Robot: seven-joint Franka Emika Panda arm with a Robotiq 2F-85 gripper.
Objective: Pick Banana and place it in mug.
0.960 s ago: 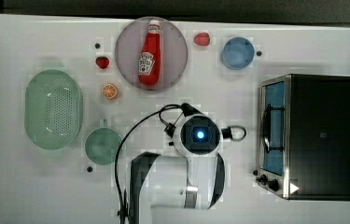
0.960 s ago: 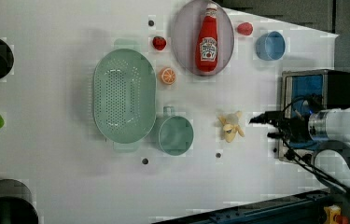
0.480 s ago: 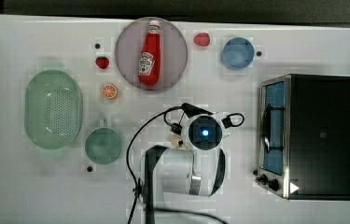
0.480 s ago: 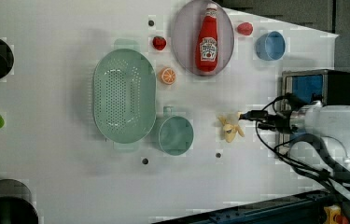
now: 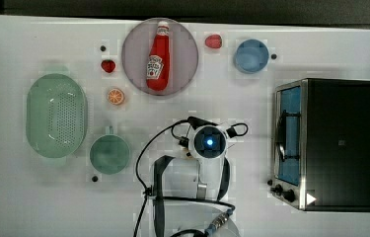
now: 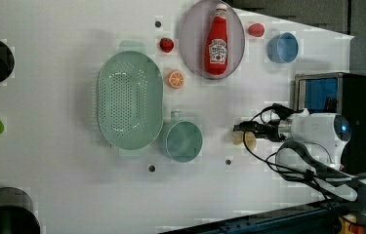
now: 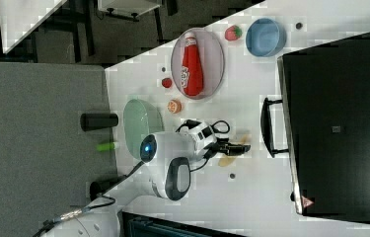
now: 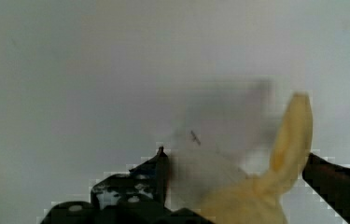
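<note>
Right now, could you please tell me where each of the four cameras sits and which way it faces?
Top view: overhead, facing straight down at the table; shows the arm's wrist and cables.
Left view: high above, table turned sideways; shows the arm reaching from the left view's right to the banana beside the mug.
Right view: high, from the table's other side; shows the arm's forearm, wrist and pincer.
Wrist view: behind the open pincer, looking at the banana.
Shared: top and left views both show the ketchup bottle.

Since the earlier pictures the arm has come down, so its open end effector [image 6: 243, 128] now stands over the Banana [image 6: 247, 142], which shows between the fingers [image 8: 156, 170] in the wrist view.
</note>
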